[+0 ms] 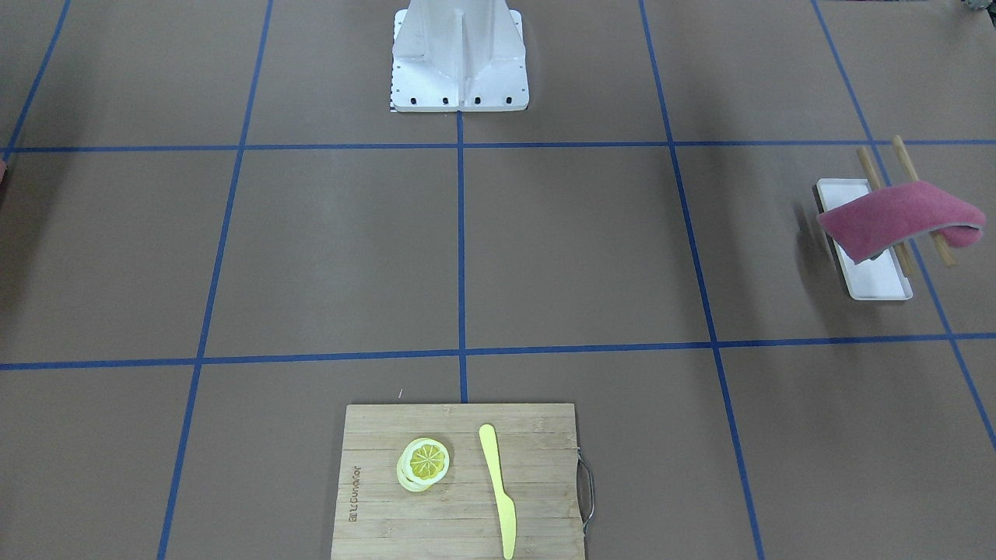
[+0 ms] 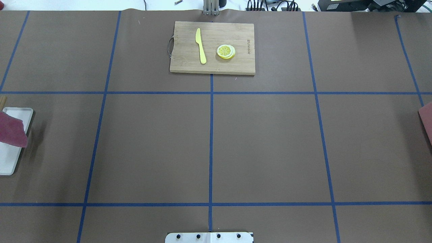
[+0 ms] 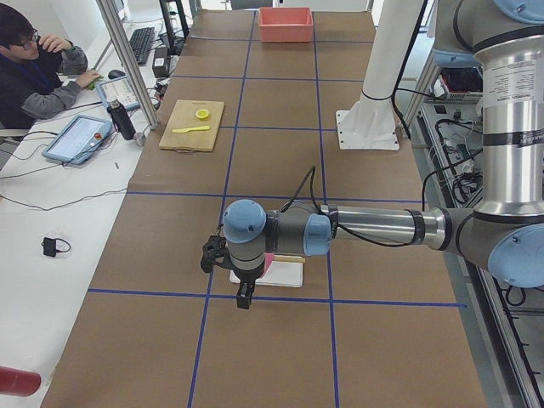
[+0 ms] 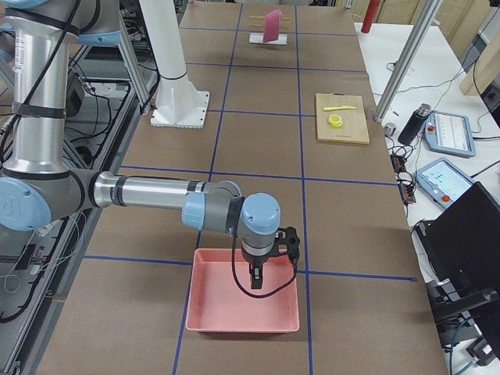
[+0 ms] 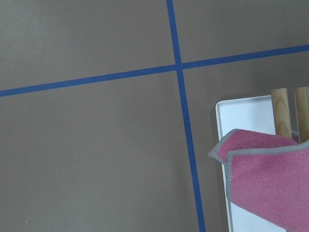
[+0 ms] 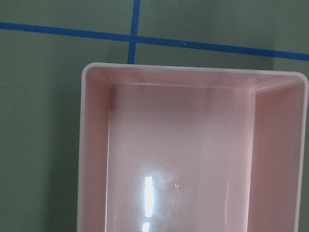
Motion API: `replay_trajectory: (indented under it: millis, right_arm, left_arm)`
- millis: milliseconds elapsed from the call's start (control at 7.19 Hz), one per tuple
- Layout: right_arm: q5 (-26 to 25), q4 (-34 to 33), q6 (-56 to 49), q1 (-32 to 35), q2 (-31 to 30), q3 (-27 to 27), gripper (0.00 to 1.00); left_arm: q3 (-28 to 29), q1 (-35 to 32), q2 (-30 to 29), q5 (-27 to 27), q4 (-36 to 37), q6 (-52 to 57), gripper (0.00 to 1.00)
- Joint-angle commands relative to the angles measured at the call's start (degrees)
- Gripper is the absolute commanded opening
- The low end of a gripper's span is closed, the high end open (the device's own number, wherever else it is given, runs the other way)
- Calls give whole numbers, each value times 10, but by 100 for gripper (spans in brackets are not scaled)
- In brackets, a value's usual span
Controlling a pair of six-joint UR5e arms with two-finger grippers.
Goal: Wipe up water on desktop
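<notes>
Cloth may drag rods off tray if we snatch it; whether left fingers or right fingers are spread, we cannot tell.

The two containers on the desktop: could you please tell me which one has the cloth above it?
The white tray, below the pink cloth draped over two wooden rods; the pink bin sits empty.

1 board, 1 knife, 1 cloth, 1 tray, 2 sticks, 1 bin.
</notes>
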Motion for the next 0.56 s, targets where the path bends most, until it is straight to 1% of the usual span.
replay_trajectory:
  millis: [0, 417]
  right_arm:
    - [0, 0, 0, 0, 0, 3, 100]
    - [-2, 0, 1, 0, 0, 8, 100]
  left_arm:
    - [-1, -1, 1, 0, 0, 0, 98]
    - [-10, -1, 0, -1, -1, 1, 98]
